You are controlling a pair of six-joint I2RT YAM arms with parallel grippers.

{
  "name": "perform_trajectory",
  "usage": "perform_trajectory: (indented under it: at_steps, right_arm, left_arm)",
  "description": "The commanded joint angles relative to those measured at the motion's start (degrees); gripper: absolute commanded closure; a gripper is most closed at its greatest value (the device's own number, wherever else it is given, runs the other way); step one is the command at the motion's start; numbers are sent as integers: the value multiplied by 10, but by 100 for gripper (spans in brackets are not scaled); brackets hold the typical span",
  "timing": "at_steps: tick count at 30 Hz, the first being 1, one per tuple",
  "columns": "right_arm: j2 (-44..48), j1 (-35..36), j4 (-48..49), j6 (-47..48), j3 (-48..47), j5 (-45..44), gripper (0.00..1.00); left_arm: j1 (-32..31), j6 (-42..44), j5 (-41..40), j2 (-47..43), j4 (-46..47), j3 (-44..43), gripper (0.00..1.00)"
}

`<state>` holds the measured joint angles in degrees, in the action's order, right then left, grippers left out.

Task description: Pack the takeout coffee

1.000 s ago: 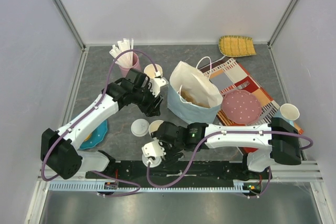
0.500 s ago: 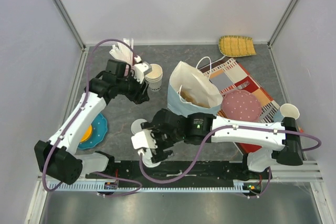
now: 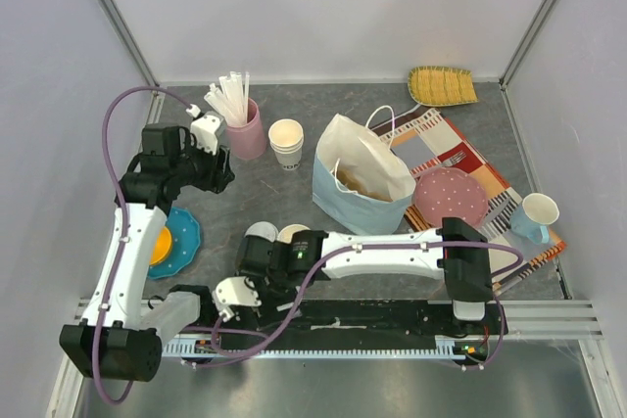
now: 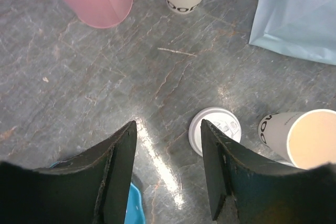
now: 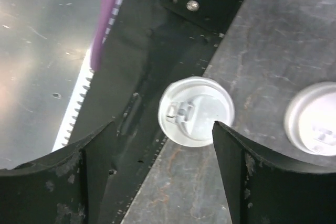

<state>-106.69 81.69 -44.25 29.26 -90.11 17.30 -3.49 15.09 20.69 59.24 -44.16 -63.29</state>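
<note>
The left arm stood tall at the table's 9 o'clock, bent at the elbow. Its left gripper (image 4: 168, 127) hung up high near the pink cup (image 3: 247, 139) at 10 o'clock, jaws apart and empty. The right arm lay low, reaching across to 7 o'clock. The right gripper (image 5: 164, 124) pointed down, open above a loose white lid at the near edge, not squeezing it.
</note>
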Motion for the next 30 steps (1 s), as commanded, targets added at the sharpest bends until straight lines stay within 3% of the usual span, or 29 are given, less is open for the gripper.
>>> perform_trajectory:
  at_steps: [1, 5, 8, 18, 30]
  right_arm:
    - [-2, 36, 7, -39, 14, -24, 21]
    - [1, 36, 27, -78, 56, -49, 36]
    - [3, 36, 40, -62, 89, -72, 41]
    - [-39, 25, 52, -40, 92, -111, 43]
    - [-66, 16, 58, -8, 93, -94, 46]
  left_arm:
    - [10, -9, -17, -8, 14, 22, 41]
    - [12, -13, 8, -1, 16, 23, 41]
    - [12, -17, 20, 6, 15, 20, 42]
    - [14, -21, 30, 0, 12, 24, 42]
    - [19, -19, 31, -4, 13, 30, 41]
